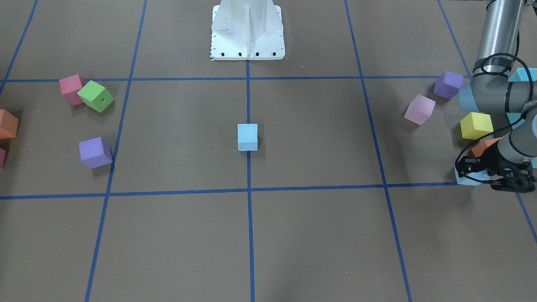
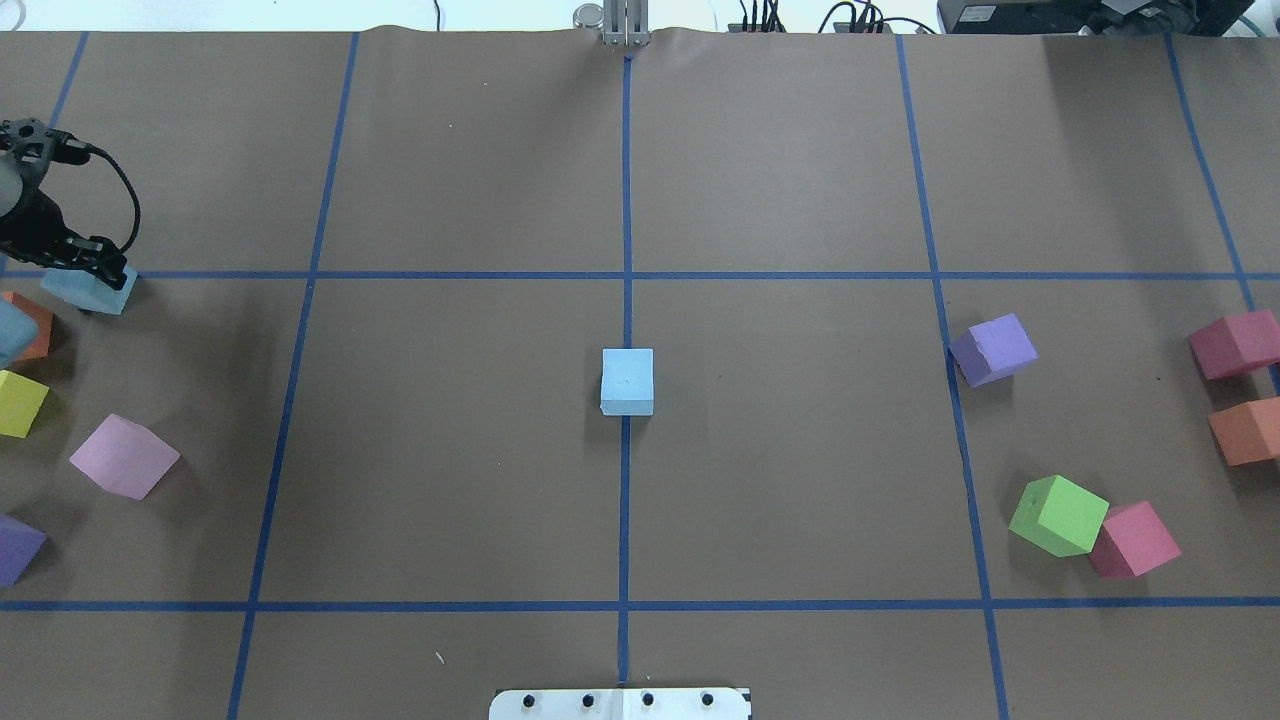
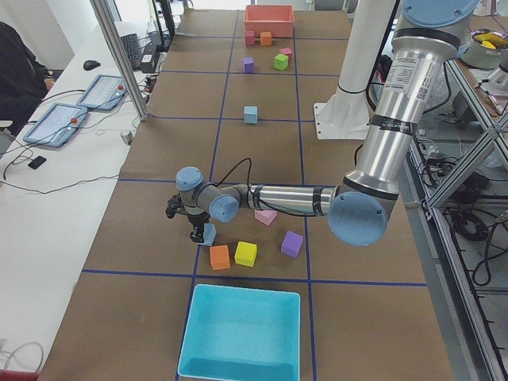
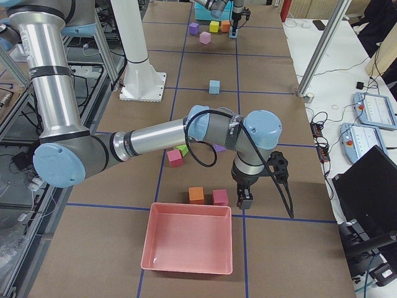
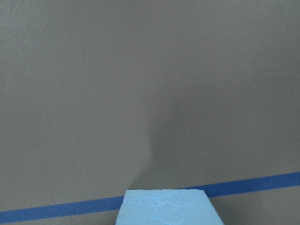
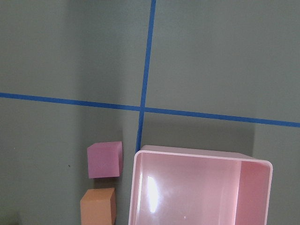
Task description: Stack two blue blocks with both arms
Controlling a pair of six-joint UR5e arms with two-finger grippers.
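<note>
Sitting outside the pink bin are a magenta cube and orange cube.

Not a word, brand or number can be read in any view. The left arm has a dark printed strip along its silver tube, seen from the left end, but the letters are too small to make out. The tablets beside the bench have screens that are equally illegible.

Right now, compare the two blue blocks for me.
The centre blue block stands alone, square on the middle tape line. The other blue block sits skewed at the left gripper, beside an orange cube. Both are pale blue cubes of like size.
</note>
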